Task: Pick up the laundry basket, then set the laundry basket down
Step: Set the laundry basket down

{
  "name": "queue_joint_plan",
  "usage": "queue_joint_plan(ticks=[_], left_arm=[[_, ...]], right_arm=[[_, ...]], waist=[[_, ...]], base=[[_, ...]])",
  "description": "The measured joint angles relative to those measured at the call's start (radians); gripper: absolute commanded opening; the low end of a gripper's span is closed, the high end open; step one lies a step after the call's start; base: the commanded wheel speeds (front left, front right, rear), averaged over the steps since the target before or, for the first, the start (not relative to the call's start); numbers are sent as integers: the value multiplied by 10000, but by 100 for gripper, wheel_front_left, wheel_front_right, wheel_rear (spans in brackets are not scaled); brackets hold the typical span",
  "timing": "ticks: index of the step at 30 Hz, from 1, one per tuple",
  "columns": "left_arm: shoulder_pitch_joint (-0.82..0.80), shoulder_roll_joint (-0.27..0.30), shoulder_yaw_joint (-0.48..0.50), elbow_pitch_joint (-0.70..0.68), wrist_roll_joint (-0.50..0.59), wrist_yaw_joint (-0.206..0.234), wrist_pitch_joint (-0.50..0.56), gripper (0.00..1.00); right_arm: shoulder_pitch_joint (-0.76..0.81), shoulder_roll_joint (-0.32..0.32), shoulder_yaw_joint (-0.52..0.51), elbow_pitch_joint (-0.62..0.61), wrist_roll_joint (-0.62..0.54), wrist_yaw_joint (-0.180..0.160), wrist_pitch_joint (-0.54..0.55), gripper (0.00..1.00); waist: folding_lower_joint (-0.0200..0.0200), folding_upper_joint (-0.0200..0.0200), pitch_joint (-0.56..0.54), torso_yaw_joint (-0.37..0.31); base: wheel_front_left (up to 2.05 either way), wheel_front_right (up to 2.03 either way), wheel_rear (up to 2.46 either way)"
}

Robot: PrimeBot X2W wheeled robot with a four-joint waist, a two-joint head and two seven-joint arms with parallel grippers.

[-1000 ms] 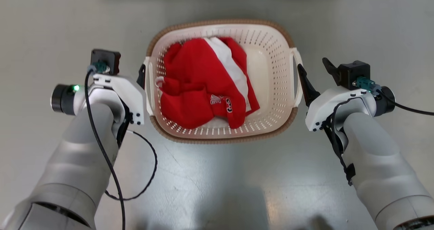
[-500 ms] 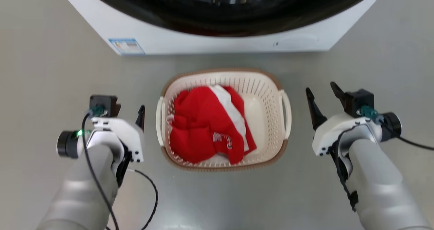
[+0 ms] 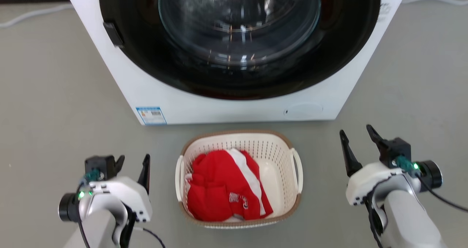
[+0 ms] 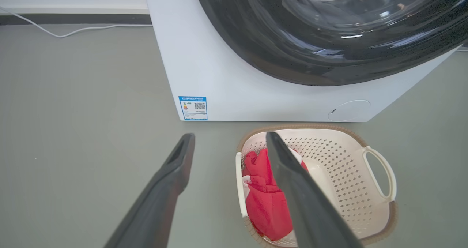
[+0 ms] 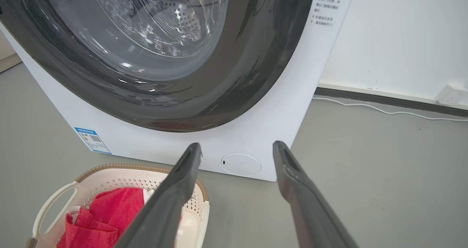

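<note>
The laundry basket (image 3: 268,150) stood on the grey floor (image 3: 55,112) just in front of the washer (image 3: 219,109), with a red and white garment (image 3: 215,189) lying inside it. My left gripper (image 3: 134,157) hung off to its left, fingers spread wide with nothing between them. My right gripper (image 3: 355,129) hung off to its right, likewise wide and empty. Neither of my 2 grippers touched the loop handles.

Floor (image 3: 55,94): plain grey, faint sheen. White front-loading washer (image 3: 226,109), dark round glass door (image 3: 237,21), stands on it. Behind: white wall (image 5: 395,32), dark baseboard (image 5: 384,98), white cable (image 5: 384,112) on floor, wall socket (image 5: 451,93).
</note>
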Motion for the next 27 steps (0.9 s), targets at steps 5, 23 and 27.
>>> queue_joint_plan(ticks=[5, 23, 27], left_arm=[[1393, 123, 589, -1453, 558, 157, -4, 100], [4888, 320, 2462, -4431, 915, 593, -2, 100], [5316, 313, 2658, -4916, 963, 646, -2, 100]], right_arm=[[932, -6, -71, -828, -82, 0, 0, 100], [3674, 38, -215, -3101, 245, 0, 0, 100], [4155, 42, -334, -3517, 305, 0, 0, 100]], waist=[[0, 0, -722, -3], [0, 0, -2169, 45], [0, 0, -2290, 134]], base=[[0, 0, 0], [0, 0, 0], [0, 0, 0]])
